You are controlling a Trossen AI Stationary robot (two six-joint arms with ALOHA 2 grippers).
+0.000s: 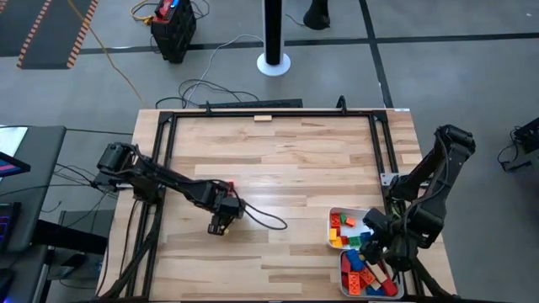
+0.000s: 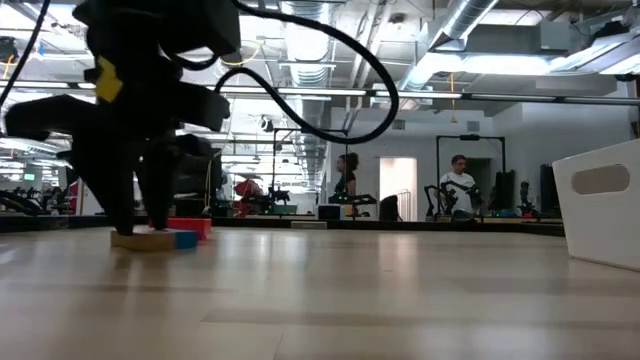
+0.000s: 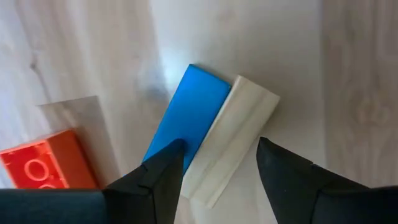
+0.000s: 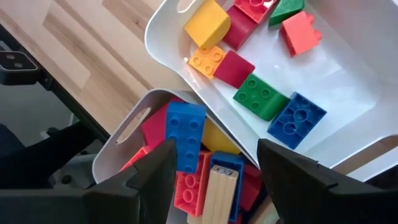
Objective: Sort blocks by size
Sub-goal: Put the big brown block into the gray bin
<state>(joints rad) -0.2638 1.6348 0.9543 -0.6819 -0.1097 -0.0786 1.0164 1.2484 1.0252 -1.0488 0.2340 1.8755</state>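
A blue block (image 3: 189, 115) and a pale tan wooden block (image 3: 233, 140) lie side by side on the table, with an orange-red studded block (image 3: 43, 165) close by. My left gripper (image 3: 217, 149) is open, low over the tan block (image 2: 140, 240); one fingertip stands over the blue block's edge and the other beside the tan block. My right gripper (image 4: 214, 158) is open above two white trays. One tray (image 4: 348, 118) holds short blocks. The other (image 4: 124, 134) holds long blocks, among them a blue one (image 4: 185, 134) and a tan one (image 4: 221, 190). My left gripper points down at the pair of blocks. I cannot tell whether its fingertip (image 3: 171, 155) touches the blue block or only stands above it. Both blocks lie flat on the table.
The two trays (image 1: 333, 215) stand at the table's near right corner, and the right gripper (image 1: 379, 244) hovers over them. A tray wall (image 2: 600, 215) shows at the right of the low view. A small tan piece (image 1: 264, 118) lies at the far edge. A black frame rims the table.
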